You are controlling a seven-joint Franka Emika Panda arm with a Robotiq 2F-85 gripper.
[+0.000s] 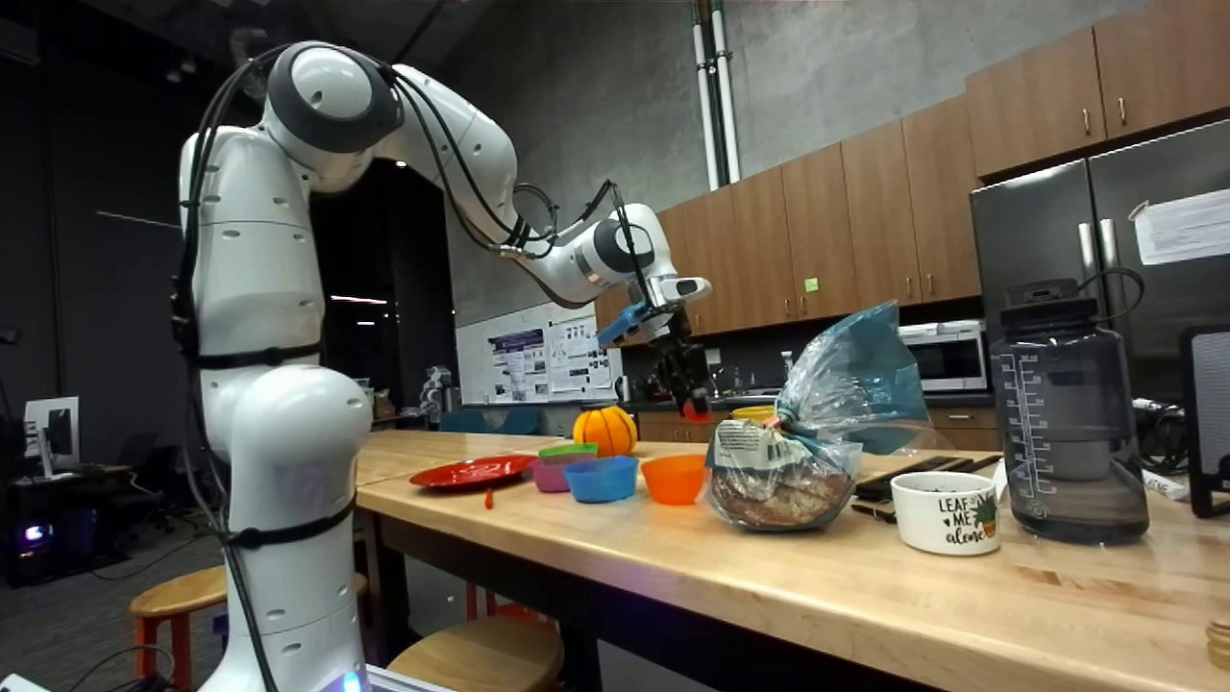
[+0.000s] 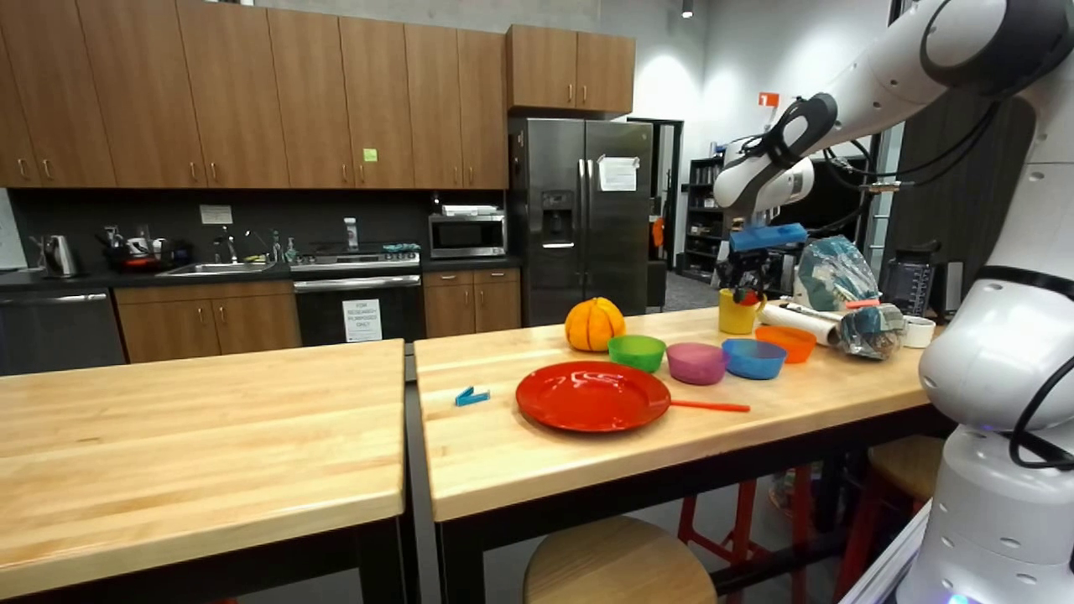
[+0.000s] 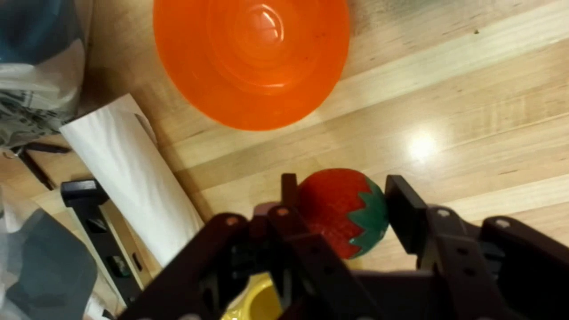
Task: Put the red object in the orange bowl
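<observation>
The red object, strawberry-like with a jagged green leaf top, is pinched between the black fingertips of my gripper. In both exterior views the gripper hangs over the table, and the red object shows at its tip, above the tabletop. The orange bowl stands upright on the table, with nothing inside it in the wrist view. There it lies ahead of the fingertips, apart from the red object. An exterior view shows the orange bowl to the right of the gripper.
A yellow cup stands close to the gripper. Beside the orange bowl are a blue bowl, a bagged loaf and a white paper roll. Farther along are pink and green bowls and a red plate.
</observation>
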